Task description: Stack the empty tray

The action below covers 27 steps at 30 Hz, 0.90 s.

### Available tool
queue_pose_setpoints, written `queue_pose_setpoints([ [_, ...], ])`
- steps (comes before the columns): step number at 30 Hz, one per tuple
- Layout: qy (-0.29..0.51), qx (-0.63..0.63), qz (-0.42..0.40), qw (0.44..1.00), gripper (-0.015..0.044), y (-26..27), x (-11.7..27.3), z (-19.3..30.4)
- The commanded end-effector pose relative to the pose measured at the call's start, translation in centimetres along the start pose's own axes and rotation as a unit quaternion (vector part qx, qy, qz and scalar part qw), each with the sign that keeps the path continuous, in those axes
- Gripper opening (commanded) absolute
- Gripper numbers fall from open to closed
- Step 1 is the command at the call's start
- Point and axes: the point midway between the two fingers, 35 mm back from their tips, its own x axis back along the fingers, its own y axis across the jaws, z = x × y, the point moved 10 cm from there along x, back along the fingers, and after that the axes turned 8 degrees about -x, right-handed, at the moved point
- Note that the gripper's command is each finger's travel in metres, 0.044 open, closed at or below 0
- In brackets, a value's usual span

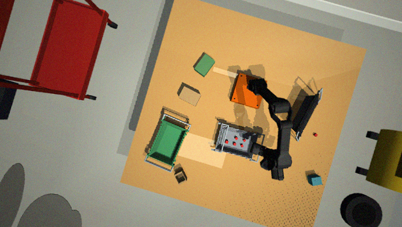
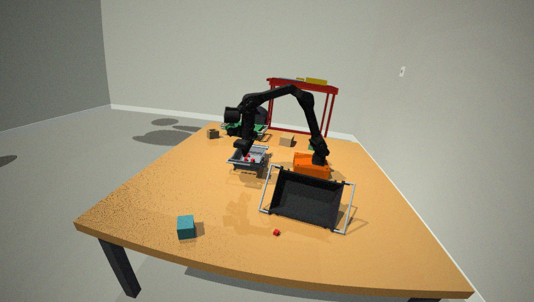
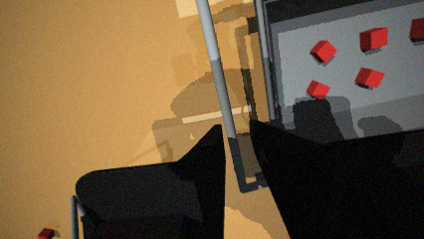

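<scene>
Grey and swung out beside the loaded tray, the near bar lines up lengthwise beneath the tool, narrowly spread and holding nothing.

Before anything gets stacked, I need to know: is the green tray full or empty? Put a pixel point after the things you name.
Empty: the green tray [image 1: 167,143] shows its bare green floor between its walls from above, with no blocks in it.

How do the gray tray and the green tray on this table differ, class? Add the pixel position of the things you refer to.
The gray tray [image 1: 231,133] [image 2: 247,166] [image 3: 345,65] holds small red blocks [image 1: 235,137] [image 2: 252,160] [image 3: 373,39]; the green tray [image 1: 168,139] [image 2: 260,128] shows none inside. The gray tray has one bar in across its top and one out; the green tray has both bars out past its ends. Both stand upright on the table, each with two pale bars.
</scene>
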Motion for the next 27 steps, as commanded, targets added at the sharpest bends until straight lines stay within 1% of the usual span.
queue_pose_setpoints([
  [1, 0.004, 0.046, 0.005, 0.999, 0.0082, 0.4, -0.7, 0.2],
  [9, 0.004, 0.046, 0.005, 0.999, 0.0082, 0.5, -1.4, 0.2],
  [20, 0.004, 0.046, 0.005, 0.999, 0.0082, 0.4, -6.3, 0.2],
  [27, 0.004, 0.046, 0.005, 0.999, 0.0082, 0.4, -6.7, 0.3],
])
